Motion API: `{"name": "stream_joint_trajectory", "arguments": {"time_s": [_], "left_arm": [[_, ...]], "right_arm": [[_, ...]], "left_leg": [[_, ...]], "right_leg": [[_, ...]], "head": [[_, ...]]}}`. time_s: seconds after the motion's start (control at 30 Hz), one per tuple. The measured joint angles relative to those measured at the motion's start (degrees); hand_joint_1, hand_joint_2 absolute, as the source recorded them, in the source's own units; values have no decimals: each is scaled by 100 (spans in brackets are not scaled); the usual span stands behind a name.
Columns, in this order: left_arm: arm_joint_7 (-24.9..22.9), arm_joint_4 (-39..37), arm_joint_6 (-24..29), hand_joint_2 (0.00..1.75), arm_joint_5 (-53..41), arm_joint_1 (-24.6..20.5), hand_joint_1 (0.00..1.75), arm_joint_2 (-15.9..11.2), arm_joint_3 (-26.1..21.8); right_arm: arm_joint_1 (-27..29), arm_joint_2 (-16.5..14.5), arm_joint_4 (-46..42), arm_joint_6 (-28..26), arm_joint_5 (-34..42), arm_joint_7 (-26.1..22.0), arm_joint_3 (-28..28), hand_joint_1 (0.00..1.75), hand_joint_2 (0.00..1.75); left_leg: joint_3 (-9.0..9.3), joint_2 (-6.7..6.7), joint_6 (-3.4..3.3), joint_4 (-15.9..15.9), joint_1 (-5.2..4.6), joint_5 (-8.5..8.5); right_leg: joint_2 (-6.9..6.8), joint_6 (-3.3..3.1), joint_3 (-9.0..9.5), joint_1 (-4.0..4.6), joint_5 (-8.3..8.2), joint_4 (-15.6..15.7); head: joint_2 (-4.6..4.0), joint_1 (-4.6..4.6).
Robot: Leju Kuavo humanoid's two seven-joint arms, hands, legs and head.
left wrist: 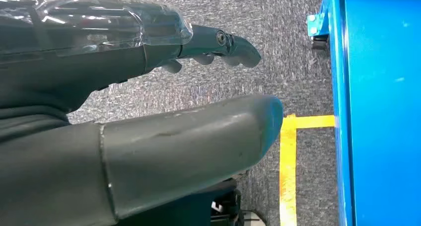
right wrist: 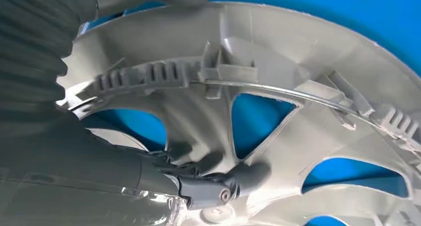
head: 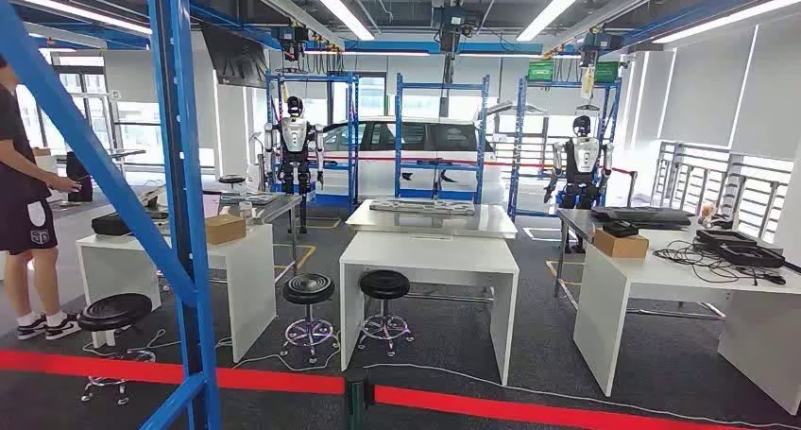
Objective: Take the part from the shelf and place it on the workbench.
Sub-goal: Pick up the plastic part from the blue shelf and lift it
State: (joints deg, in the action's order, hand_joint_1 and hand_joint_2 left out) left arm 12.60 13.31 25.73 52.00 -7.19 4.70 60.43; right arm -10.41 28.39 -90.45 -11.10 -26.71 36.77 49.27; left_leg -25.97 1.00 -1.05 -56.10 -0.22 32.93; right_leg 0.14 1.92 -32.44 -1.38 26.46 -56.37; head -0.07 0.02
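Right hand (right wrist: 149, 151) fingers open over ribbed grey plastic wheel cover (right wrist: 278, 87), left hand (left wrist: 124, 112) fingers apart

A blue shelf post (head: 179, 194) and its slanting brace (head: 90, 156) cross the left of the head view, blocking reach there. A red barrier tape (head: 529, 409) runs along the bottom. Behind it, white tables (head: 430, 260) and black stools (head: 309, 290) crowd the centre, with carpet aisles between.
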Motion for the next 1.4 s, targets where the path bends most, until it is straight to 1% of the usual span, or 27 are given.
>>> {"name": "stream_joint_trajectory", "arguments": {"time_s": [0.07, 0.13, 0.2, 0.27, 0.4, 0.43, 0.57, 0.63, 0.7, 0.73, 0.77, 0.8, 0.83, 0.87, 0.9, 1.0, 1.1, 1.23, 1.4], "left_arm": [[-4, -3, 2, 0, 23, 12, 0, -22, 0], [-27, -6, 25, 0, 90, 38, 0, -80, 0], [-50, -7, 52, 0, 151, 55, 0, -129, 0], [-55, -8, 73, 0, 194, 59, 0, -151, 0], [-53, -9, 116, 0, 262, 64, 0, -187, -2], [-47, -9, 122, 0, 274, 64, 0, -195, -3], [19, -12, 144, 0, 359, 65, 0, -218, -4], [66, -15, 151, 0, 394, 66, 0, -225, -4], [103, -17, 156, 0, 411, 66, 0, -226, -4], [116, -19, 157, 0, 415, 65, 0, -226, -4], [127, -20, 157, 0, 419, 65, 0, -226, -3], [136, -21, 157, 0, 420, 65, 0, -225, -4], [142, -21, 157, 0, 420, 65, 0, -225, -4], [148, -22, 157, 0, 420, 65, 0, -225, -4], [155, -22, 157, 0, 420, 65, 0, -225, -4], [209, -22, 157, 0, 408, 65, 0, -217, -4], [334, -22, 160, 0, 326, 65, 0, -196, -4], [545, -22, 170, 0, 179, 65, 0, -166, -2], [860, -22, 182, 0, 170, 65, 0, -129, -2]], "right_arm": [[96, 222, -114, -110, 153, 68, -61, 175, 175], [355, 703, -357, -385, 367, 184, -213, 175, 175], [585, 1038, -528, -608, 442, 235, -332, 175, 175], [715, 1149, -598, -765, 486, 229, -384, 175, 175], [898, 1253, -681, -1044, 556, 148, -461, 173, 175], [931, 1269, -694, -1096, 559, 129, -472, 168, 175], [1098, 1293, -715, -1447, 583, 22, -513, 134, 175], [1198, 1292, -716, -1655, 619, -39, -549, 124, 175], [1284, 1288, -714, -1825, 663, -108, -581, 102, 175], [1315, 1286, -713, -1884, 680, -140, -589, 96, 175], [1337, 1286, -712, -1928, 694, -164, -593, 103, 175], [1352, 1285, -710, -1961, 702, -178, -596, 123, 175], [1363, 1283, -708, -1987, 705, -189, -599, 148, 175], [1370, 1279, -706, -2014, 704, -200, -605, 168, 175], [1378, 1275, -704, -2055, 697, -221, -611, 175, 175], [1427, 1260, -701, -2270, 610, -384, -632, 175, 175], [1523, 1213, -773, -2558, 516, -730, -729, 175, 175], [1623, 1119, -1221, -2727, 618, -1308, -1172, 175, 175], [1649, 1008, -2057, -2703, 1051, -1778, -1844, 175, 175]], "left_leg": [[13, 20, -1, 0, 0, 1], [28, 37, -7, 1, 0, 4], [30, 26, -13, 1, 0, 8], [30, 14, -15, 1, -1, 9], [29, -5, -21, 1, 0, 13], [29, -8, -22, 1, 0, 14], [27, -21, -24, 1, 1, 20], [28, -39, -20, 1, 5, 26], [30, -61, -20, 1, 8, 30], [31, -69, -22, 1, 9, 32], [32, -75, -23, 1, 9, 33], [33, -78, -24, 1, 9, 35], [33, -79, -25, 1, 9, 36], [34, -79, -26, 1, 9, 36], [34, -79, -26, 1, 9, 36], [32, -79, -26, 1, 9, 36], [28, -88, -26, 1, 7, 36], [28, -128, -21, 1, 6, 45], [26, -157, -21, 1, 2, 47]], "right_leg": [[-14, 7, 30, 0, 7, 11], [-32, 16, 74, -2, 14, 32], [-32, 20, 90, -5, 12, 45], [-29, 21, 90, -5, 10, 49], [-25, 23, 88, -5, 11, 48], [-25, 24, 87, -4, 13, 48], [-22, 33, 85, -4, 18, 48], [-11, 34, 84, -3, 19, 47], [6, 34, 82, -2, 20, 47], [12, 34, 81, -1, 20, 47], [17, 35, 80, -1, 20, 47], [20, 35, 80, -1, 20, 47], [21, 35, 79, 0, 20, 47], [21, 35, 79, 0, 20, 47], [21, 35, 79, 0, 20, 47], [20, 35, 79, 0, 20, 45], [21, 35, 77, -3, 20, 41], [38, 35, 65, -5, 20, 35], [47, 35, 54, -9, 19, 22]], "head": [[0, 2], [0, 5], [0, 5], [0, 5], [0, 5], [0, 5], [0, 7], [0, 7], [0, 7], [0, 6], [0, 5], [0, 5], [0, 4], [0, 4], [0, 4], [0, 5], [0, 5], [0, 4], [0, 4]]}}
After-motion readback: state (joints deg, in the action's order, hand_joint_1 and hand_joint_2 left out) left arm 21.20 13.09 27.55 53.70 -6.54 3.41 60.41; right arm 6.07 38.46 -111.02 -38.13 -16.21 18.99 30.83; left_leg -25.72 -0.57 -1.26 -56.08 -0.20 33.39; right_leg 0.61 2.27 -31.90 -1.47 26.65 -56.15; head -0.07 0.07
